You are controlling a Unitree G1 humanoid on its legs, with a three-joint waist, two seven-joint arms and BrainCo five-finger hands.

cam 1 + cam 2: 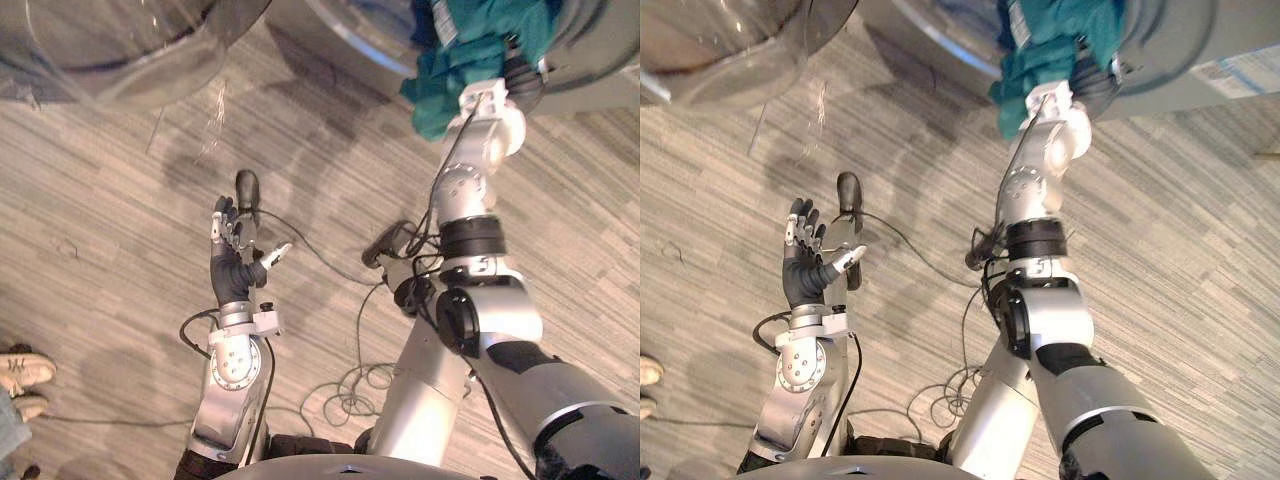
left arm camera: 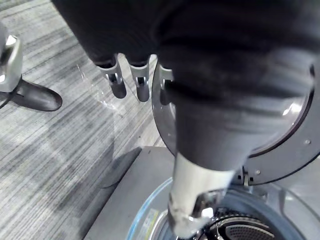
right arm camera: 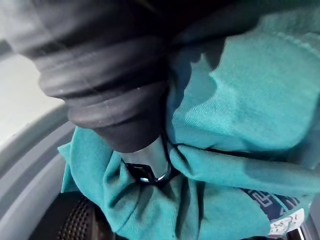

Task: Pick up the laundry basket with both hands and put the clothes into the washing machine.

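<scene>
Teal garment (image 1: 470,70) is bunched at the mouth of the washing machine (image 1: 600,60), wrapped close around the right hand (image 3: 110,100). Part of it lies past the hand toward the perforated drum (image 3: 75,220), and part hangs back on the wrist side, below the rim. The cloth buries that hand's grip, so I cannot tell whether it clutches the fabric or only pushes it.

The left hand (image 1: 232,262) hangs well apart over the wood-grain floor (image 1: 100,180), fingers straight and spread, holding nothing. The open glass door (image 1: 130,50) stands beyond it, and a person's shoes (image 1: 22,370) show off to its outer side.

The main risk, as I judge it, is the trailing fold. If the right hand pulls back with cloth caught on it, the garment could come out with it and drop to the floor. A fold left over the rim could also be trapped when the door shuts.
</scene>
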